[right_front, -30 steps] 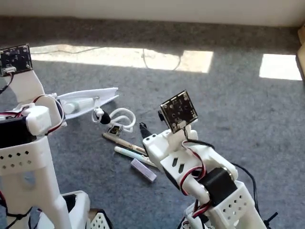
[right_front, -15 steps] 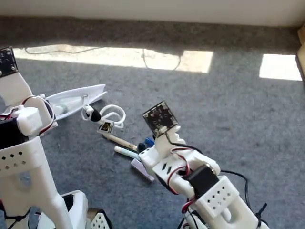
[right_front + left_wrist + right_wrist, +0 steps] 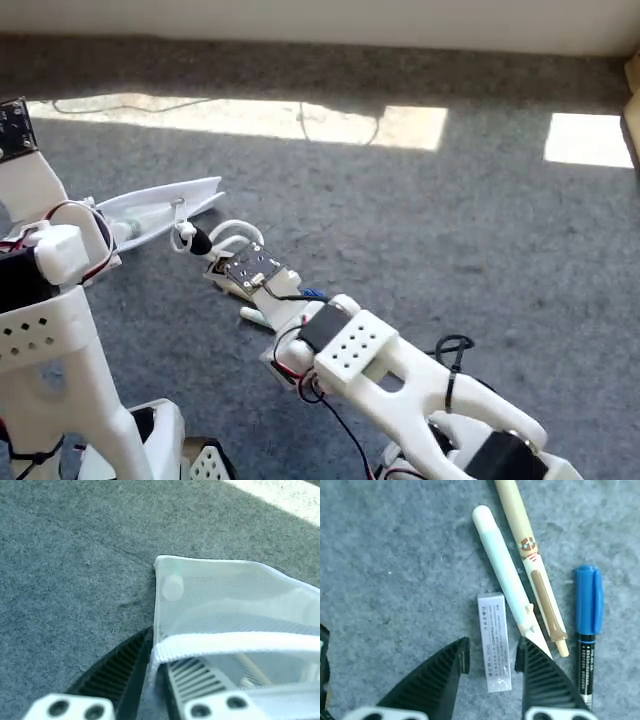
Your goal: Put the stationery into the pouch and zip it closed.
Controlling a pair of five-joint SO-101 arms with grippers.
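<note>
While pinching the mesh pouch (image 3: 225, 600) by its rim in the left gripper (image 3: 156, 655), lining up the eraser (image 3: 492, 625) on the carpet (image 3: 395, 555), with right gripper (image 3: 492, 655) fingers (image 3: 440, 675) partly open, empty, straddling it. Next, probably: lower and squeeze.

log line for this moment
left gripper shut on pouch edge | right gripper open over eraser | mint pen, beige pen, blue marker beside it
</note>
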